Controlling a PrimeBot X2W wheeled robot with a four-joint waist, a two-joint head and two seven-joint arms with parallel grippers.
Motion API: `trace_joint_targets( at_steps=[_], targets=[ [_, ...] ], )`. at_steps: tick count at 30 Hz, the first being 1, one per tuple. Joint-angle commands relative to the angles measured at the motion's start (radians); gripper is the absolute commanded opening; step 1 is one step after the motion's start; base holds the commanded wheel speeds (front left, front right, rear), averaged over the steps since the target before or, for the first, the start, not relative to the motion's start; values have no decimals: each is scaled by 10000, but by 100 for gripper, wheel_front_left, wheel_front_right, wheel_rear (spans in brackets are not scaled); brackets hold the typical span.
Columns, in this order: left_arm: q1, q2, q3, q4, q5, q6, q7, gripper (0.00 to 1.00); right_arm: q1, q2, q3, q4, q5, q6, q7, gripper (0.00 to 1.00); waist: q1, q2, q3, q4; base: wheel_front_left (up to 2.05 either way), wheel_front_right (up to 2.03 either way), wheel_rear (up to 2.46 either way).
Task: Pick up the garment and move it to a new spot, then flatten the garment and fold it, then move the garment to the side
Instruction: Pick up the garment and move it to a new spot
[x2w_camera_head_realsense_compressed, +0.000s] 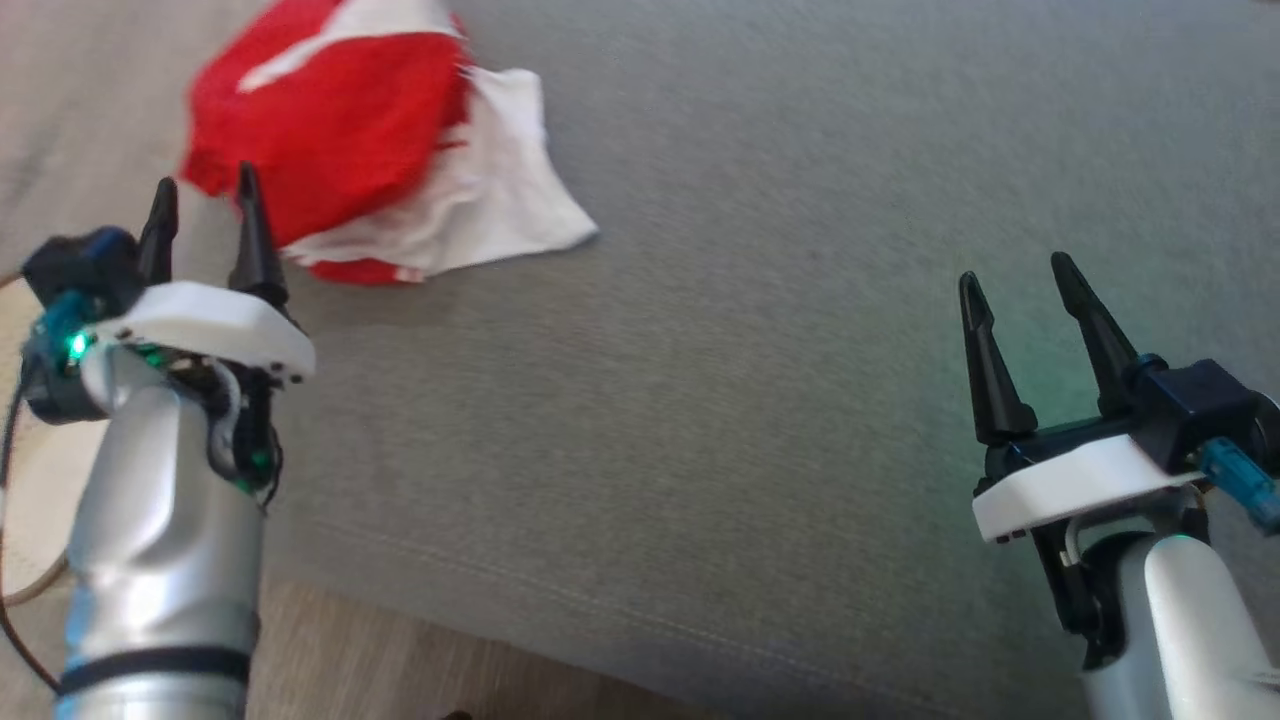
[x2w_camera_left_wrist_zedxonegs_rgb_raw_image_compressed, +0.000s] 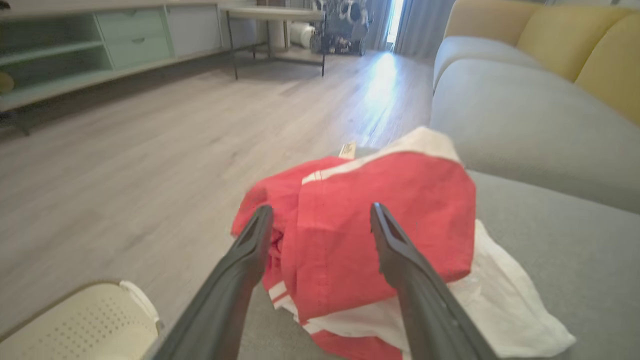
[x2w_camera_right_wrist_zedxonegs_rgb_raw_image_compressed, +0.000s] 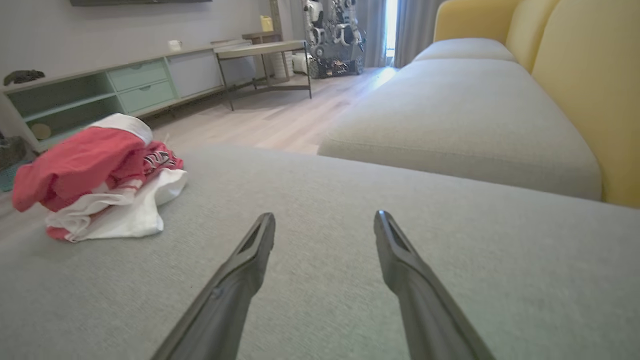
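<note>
We find the work at its opening step: the pick-up has not begun. At the extreme left, on the floor (x2w_camera_left_wrist_zedxonegs_rgb_raw_image_compressed: 125, 150) beside the sofa, sits a pale perforated object (x2w_camera_left_wrist_zedxonegs_rgb_raw_image_compressed: 85, 325) which we cannot identify. Next to it the left arm (x2w_camera_head_realsense_compressed: 160, 540) stands at the near left. Its jaws are spread apart and hold nothing, and in the left wrist view its two fingers (x2w_camera_left_wrist_zedxonegs_rgb_raw_image_compressed: 395, 250) point straight at the red mound, apparently short of the cloth. The garment (x2w_camera_head_realsense_compressed: 340, 150) lies just beyond them at the far left of the grey sofa seat (x2w_camera_head_realsense_compressed: 750, 400), close to its left edge, in a crumpled red-and-white heap, neither flattened nor folded. At the near right the right arm (x2w_camera_head_realsense_compressed: 1190, 620) waits well apart from the garment, jaws likewise wide and gripping nothing.

In our judgement the next move falls to the left arm: advance and lower until the jaws straddle a raised fold of the red cloth, then close on it. A pinch on the top layer alone may let the heap unravel; a thick fold would serve better. The grey stretch toward the right offers a place to lay it
</note>
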Motion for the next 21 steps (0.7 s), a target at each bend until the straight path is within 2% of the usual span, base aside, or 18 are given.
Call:
trace_joint_targets(
  at_steps=[1, 2, 3, 5, 13, 14, 15, 21],
  targets=[
    [-670, 558, 440, 550, -208, -146, 42, 100, -379, -27, 295, -377, -60, 40, 22, 100, -1, 0, 661, -706, 0, 0, 0],
    [-670, 558, 440, 550, -208, -146, 42, 100, -379, -27, 295, -377, -60, 40, 22, 100, -1, 0, 661, -706, 0, 0, 0],
    [-1118, 699, 553, 1560, -371, -245, 86, 100, -475, -44, 368, -381, -47, 40, 26, 100, -1, 0, 805, -878, 0, 0, 0],
    [-1484, 830, 605, 2444, -452, -287, 116, 100, -594, -76, 420, -379, -34, 40, 30, 100, -1, 0, 933, -1017, 0, 0, 0],
    [-2536, 1014, 828, 4608, -846, -422, 142, 100, -734, -187, 393, -435, 11, 40, 121, 100, -1, 0, 1255, -1088, 0, 0, 0],
    [-2644, 1017, 799, 4814, -857, -473, 148, 71, -730, -196, 391, -436, 13, 40, 137, 100, -1, 0, 1261, -1069, 0, 0, 0],
    [-2827, 1053, 719, 5067, -825, -535, 91, 0, -719, -200, 377, -433, 10, 40, 151, 100, -1, 0, 1233, -1015, 0, 0, 0],
    [-3028, 1346, 462, 4688, -441, -397, -166, 0, -649, -169, 335, -320, 66, 40, 78, 100, -1, 0, 850, -836, 0, 0, 0]
  ],
)
